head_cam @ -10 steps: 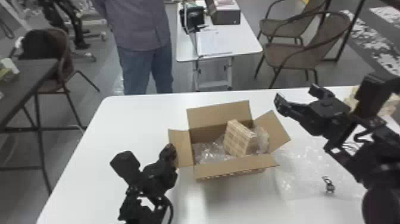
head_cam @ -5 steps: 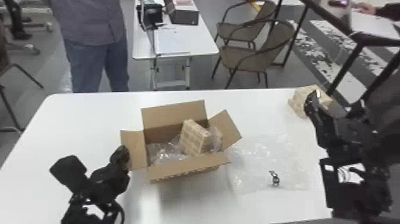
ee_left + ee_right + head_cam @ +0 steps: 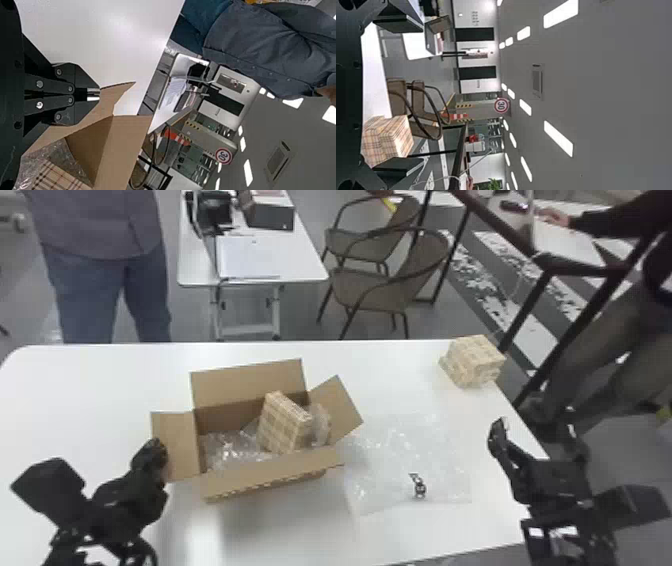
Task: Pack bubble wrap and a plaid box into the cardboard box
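Left end effector (image 3: 154,451) closed, right (image 3: 535,427) spread

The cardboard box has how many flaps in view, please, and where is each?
4, all open: the far flap, the left flap, the right flap, toward the bubble wrap sheet, and the near flap.

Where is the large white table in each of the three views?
Head view: large white table across the foreground, under the cardboard box.
Left wrist view: behind the left fingers.
Right wrist view: between the right fingers, beside a plaid stack.
Shared landmark: small white table behind.
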### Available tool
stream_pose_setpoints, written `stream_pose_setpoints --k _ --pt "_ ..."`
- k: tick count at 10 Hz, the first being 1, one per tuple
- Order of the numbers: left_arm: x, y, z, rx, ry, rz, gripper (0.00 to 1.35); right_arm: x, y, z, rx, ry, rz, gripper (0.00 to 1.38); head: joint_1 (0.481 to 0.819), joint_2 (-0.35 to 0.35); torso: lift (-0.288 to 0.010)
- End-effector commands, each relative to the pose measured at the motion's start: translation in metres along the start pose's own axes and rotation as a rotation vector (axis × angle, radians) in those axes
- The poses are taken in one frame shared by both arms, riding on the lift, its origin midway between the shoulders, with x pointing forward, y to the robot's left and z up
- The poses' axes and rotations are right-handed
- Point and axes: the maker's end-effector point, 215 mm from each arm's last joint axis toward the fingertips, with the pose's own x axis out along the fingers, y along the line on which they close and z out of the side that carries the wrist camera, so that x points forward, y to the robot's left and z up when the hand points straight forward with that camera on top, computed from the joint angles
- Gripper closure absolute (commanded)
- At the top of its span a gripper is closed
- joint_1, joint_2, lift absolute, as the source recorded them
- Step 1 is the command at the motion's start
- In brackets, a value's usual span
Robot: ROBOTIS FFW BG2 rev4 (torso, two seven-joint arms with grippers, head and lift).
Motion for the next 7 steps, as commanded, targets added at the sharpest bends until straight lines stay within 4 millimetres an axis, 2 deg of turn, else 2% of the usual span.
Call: stream_pose_setpoints --k 1,4,7 --pt "0.000 0.000 -0.001 0.002 0.003 0.000 1.21 -0.009 -0.016 -0.012 -0.084 0.046 0.008 0.12 0.695 -0.196 -0.073" --pt "0.000 0.005 -0.005 0.011 0.012 -0.001 1.21 -0.036 -0.031 -0.052 -0.143 0.158 0.014 0.12 0.695 -0.225 -0.073" --pt "0.001 0.021 0.005 0.031 -0.003 0.023 1.21 -0.038 -0.030 -0.057 -0.126 0.171 0.005 0.12 0.695 -0.226 -0.073"
